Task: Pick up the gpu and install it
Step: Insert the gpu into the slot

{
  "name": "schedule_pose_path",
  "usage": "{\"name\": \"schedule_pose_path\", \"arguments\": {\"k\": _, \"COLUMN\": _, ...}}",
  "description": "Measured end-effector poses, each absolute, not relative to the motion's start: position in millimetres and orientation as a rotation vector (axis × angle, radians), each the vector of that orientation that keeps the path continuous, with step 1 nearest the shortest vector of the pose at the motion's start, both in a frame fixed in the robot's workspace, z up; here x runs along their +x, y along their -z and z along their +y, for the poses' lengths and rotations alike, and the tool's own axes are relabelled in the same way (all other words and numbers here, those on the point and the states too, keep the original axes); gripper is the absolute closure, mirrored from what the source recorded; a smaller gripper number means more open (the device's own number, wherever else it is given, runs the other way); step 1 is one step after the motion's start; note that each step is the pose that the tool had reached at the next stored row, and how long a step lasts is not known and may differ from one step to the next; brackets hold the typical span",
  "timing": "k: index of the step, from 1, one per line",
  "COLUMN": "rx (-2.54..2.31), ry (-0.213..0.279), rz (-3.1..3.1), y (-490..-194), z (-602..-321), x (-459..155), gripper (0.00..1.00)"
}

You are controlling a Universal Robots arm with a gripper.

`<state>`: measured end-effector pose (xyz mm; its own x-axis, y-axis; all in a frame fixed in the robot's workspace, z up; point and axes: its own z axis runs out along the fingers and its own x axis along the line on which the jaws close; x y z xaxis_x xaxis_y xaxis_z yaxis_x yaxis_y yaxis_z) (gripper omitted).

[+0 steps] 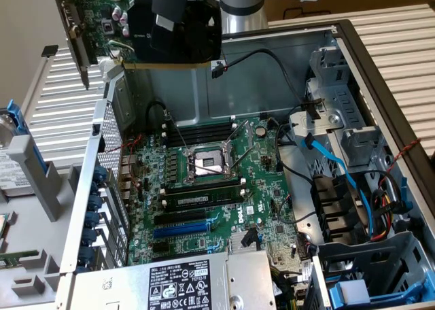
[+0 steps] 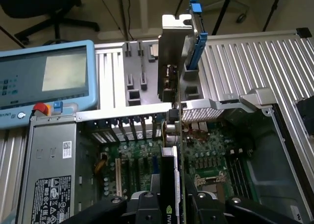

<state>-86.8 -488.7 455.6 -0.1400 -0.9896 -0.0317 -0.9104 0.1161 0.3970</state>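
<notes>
Wrist view, nearest first: the gripper (image 2: pixel 174 207) is clenched on the gpu (image 2: pixel 170 175), its fingers pressing on either face of the card, which runs edge-on straight out ahead of them. The silver end bracket (image 2: pixel 171 57) stands at the card's far end, away from the gripper. In the exterior view the card hangs in the air, clear of the open case and above its far wall, fan shroud under the fingers and gold edge pointing down.

Below and ahead of the gripper lies the motherboard (image 2: pixel 208 157), with its expansion slots (image 1: pixel 180 227) well apart from the card. The power supply (image 2: pixel 49 175) sits off to one side. Beyond the board, short of the bracket, is the case's rear wall (image 2: pixel 122 128) with its row of slot openings. Further out are a teach pendant (image 2: pixel 46 81) on the slatted desk (image 2: pixel 255 67), and behind that an office chair (image 2: pixel 44 3).

As I judge it, the grip bears on the plastic shroud, so the card could pivot between the fingers under a sideways push. The bracket's lower tip looks likeliest to catch on the rear wall, which would cock the card. A tilted gold edge would then ride on the slot's lip instead of seating. Loose cables (image 1: pixel 272 72) inside the case could also snag.
</notes>
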Motion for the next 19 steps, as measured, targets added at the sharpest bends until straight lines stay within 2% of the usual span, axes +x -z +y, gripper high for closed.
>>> {"name": "schedule_pose_path", "arguments": {"k": 19, "rx": 1.87, "ry": 0.499, "rz": -2.128, "y": -427.1, "z": -501.9, "x": -57.2, "gripper": 0.71}}
